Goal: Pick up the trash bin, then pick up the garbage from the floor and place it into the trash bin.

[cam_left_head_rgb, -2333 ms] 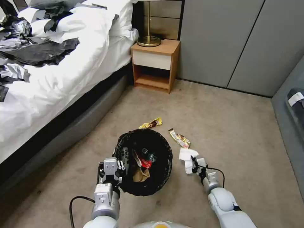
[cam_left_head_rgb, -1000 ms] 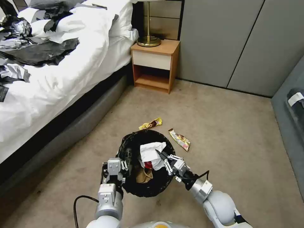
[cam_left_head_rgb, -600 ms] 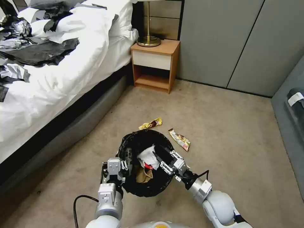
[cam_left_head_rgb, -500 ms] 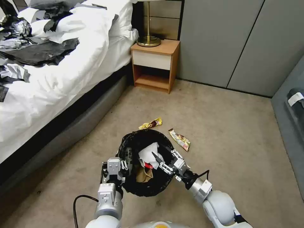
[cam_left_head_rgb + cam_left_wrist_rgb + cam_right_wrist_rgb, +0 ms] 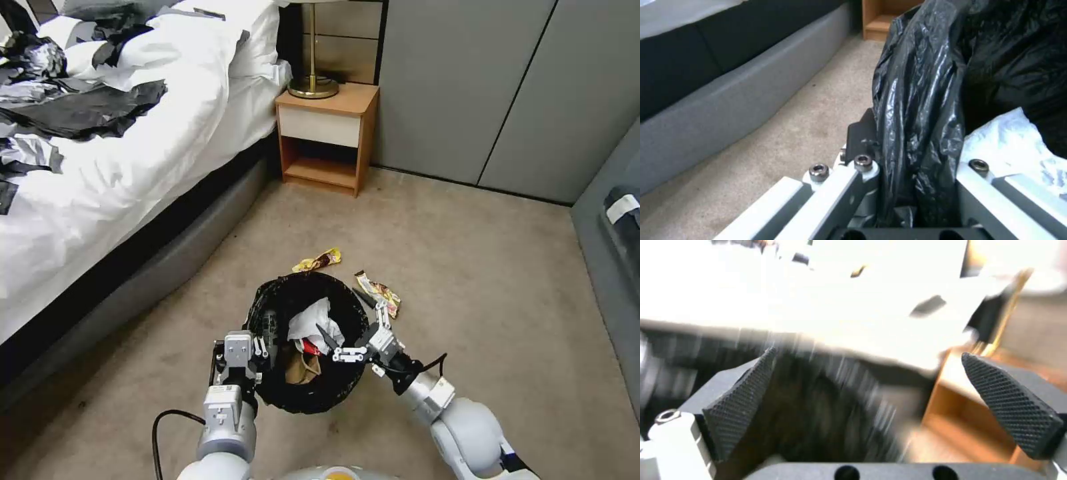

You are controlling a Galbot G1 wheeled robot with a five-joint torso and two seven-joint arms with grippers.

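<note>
Head view: the right tool (image 5: 352, 327), fingers spread and empty, has released the crumpled white tissue (image 5: 308, 321) into the round black-lined trash bin (image 5: 267, 393), which the left tool (image 5: 261, 341) pinches at its rim (held off the floor). Two yellow snack wrappers (image 5: 380, 292) remain on the carpet.

A beige carpeted floor (image 5: 467, 267) carries two snack wrappers: a yellow one (image 5: 318, 259) and, near it, a second wrapper (image 5: 379, 291), both lying flat just beyond the black-lined bin (image 5: 303, 400). A wooden nightstand (image 5: 327, 137) stands on the floor by the grey wall, beside the bed (image 5: 127, 167), with a brass lamp base (image 5: 313, 85) on top. Crumpled black plastic sheets (image 5: 80, 110) lie on the bed's white covers.
</note>
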